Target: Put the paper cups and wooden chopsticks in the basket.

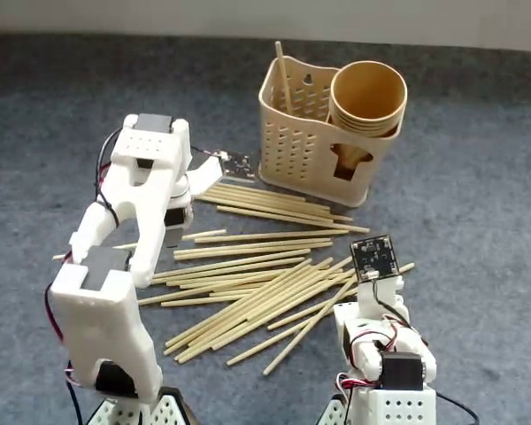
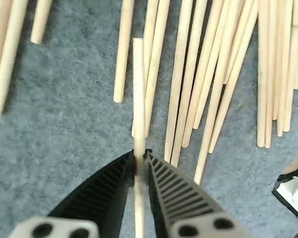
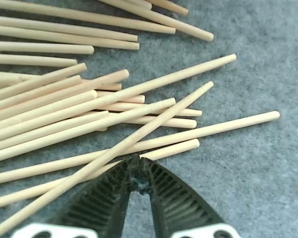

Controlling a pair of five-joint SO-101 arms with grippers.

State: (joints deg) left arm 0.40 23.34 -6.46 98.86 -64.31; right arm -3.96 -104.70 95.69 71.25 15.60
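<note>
The left gripper [image 2: 140, 154] is pinching a single wooden chopstick [image 2: 138, 89] lengthwise between closed jaws, probably so that it lifts away from its neighbours cleanly; the loose chopsticks [image 1: 257, 283] are lying scattered on the grey mat [image 1: 478, 221] between the arms, not yet collected; beyond them the basket [image 1: 301, 150] is holding one upright chopstick [image 1: 283, 75] and, in its right compartment, the stacked paper cups [image 1: 369, 93], so the cups look finished; the right gripper [image 3: 139, 161] is sitting with jaws closed at the pile's edge, clasping nothing that I can make out.
</note>
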